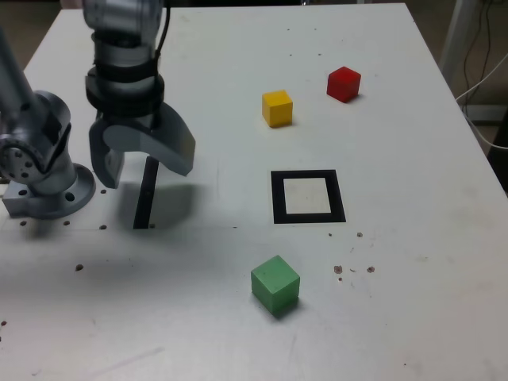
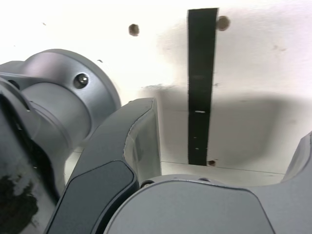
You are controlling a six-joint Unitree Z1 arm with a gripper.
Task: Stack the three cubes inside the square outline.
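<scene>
Hovering at the upper left of the exterior view, the gripper [image 1: 143, 163] hangs over the white bench [image 1: 413, 262] with its fingers [image 1: 176, 147] spread apart and nothing between them. Directly under it lies a thin black strip [image 1: 144, 198], which the wrist view shows running between the two fingers [image 2: 126, 146] as a straight dark band [image 2: 201, 83] on the pale surface. The arm's grey base [image 1: 44, 178] sits at the far left edge of the exterior frame, just beside the gripper.

Open bench surface stretches from the gripper toward the centre and right of the frame, with no object between it and the cubes. The bench's right edge runs down the right side of the frame, and its far edge crosses the top.

The square outline [image 1: 308, 218] lies right of centre, a thick black border around a white middle, with nothing inside it. The yellow cube [image 1: 277, 108] sits above it in the frame, well apart from the border. The red cube [image 1: 344, 83] rests at the upper right, near the yellow one but not touching. The green cube [image 1: 275, 284] stands below the outline, toward the lower centre, slightly turned. All three are matte and plain-faced, each standing alone on the bench.
</scene>
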